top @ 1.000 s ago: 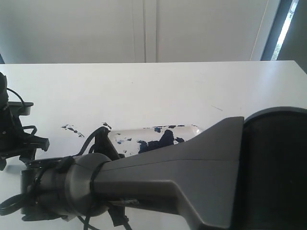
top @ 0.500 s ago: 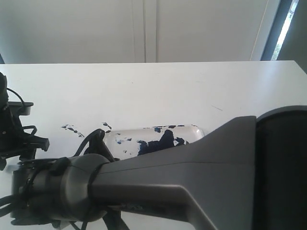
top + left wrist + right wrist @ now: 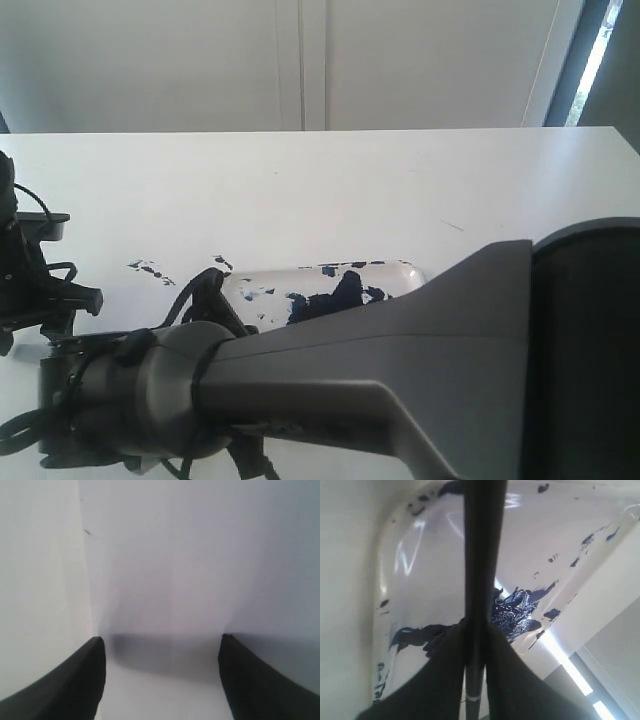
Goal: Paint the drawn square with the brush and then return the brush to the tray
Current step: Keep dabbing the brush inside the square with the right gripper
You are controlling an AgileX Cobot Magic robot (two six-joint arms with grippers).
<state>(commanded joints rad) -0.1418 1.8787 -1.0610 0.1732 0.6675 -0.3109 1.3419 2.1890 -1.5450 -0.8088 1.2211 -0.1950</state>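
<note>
As right tool [image 3: 476, 630] clamps brush [image 3: 482, 555], tray [image 3: 420, 580] lies near.

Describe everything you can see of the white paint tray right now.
The white, glossy, plastic-looking shallow tray with rounded corners lies flat on the white table, half hidden behind the right arm. A dark blue-black paint blotch covers its middle; flecks dot its rim. The long thin black brush, clamped in the right hand, crosses above it; contact unclear.
</note>
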